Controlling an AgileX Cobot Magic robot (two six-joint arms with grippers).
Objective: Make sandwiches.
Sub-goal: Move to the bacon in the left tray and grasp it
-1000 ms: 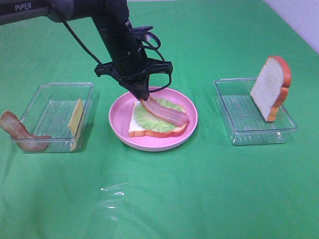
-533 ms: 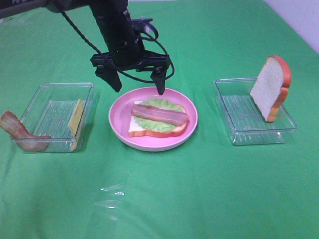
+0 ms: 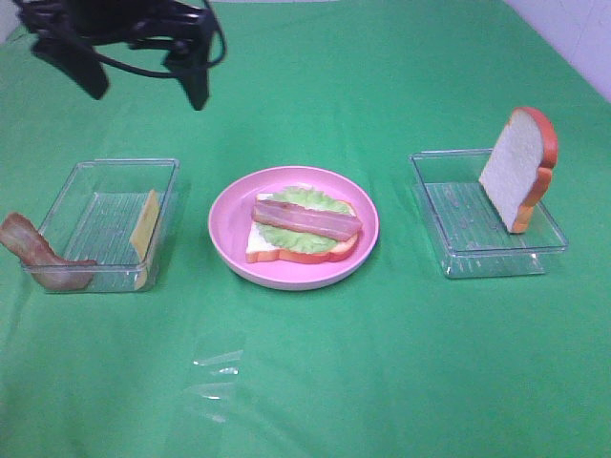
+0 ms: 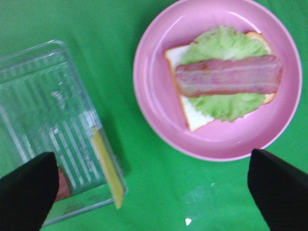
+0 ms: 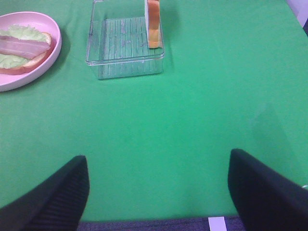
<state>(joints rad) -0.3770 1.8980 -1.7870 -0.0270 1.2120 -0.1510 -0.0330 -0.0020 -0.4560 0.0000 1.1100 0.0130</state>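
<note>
An open sandwich lies on the round pink plate (image 3: 225,232): a white bread slice (image 3: 260,244), a lettuce leaf (image 3: 315,201) and one bacon strip (image 3: 307,218) on top. From the left wrist the same bacon strip (image 4: 228,82) shows over the lettuce (image 4: 224,44). My left gripper (image 3: 145,84) hangs open and empty high at the back left, away from the plate; in its own view the left gripper (image 4: 153,192) holds nothing. A second bread slice (image 3: 518,167) stands upright in the right tray (image 3: 468,227). My right gripper (image 5: 159,192) is open over bare cloth.
The left clear tray (image 3: 99,218) holds a yellow cheese square (image 3: 145,227) leaning on edge, and another bacon strip (image 3: 36,252) hangs over its left wall. A green cloth covers the whole table. The right wrist view shows the bread slice (image 5: 153,21) in its tray (image 5: 124,45).
My left gripper let go of the bacon strip, which now lies flat on the lettuce. It opened wide, rose and moved back to the left. The right arm stayed still.
</note>
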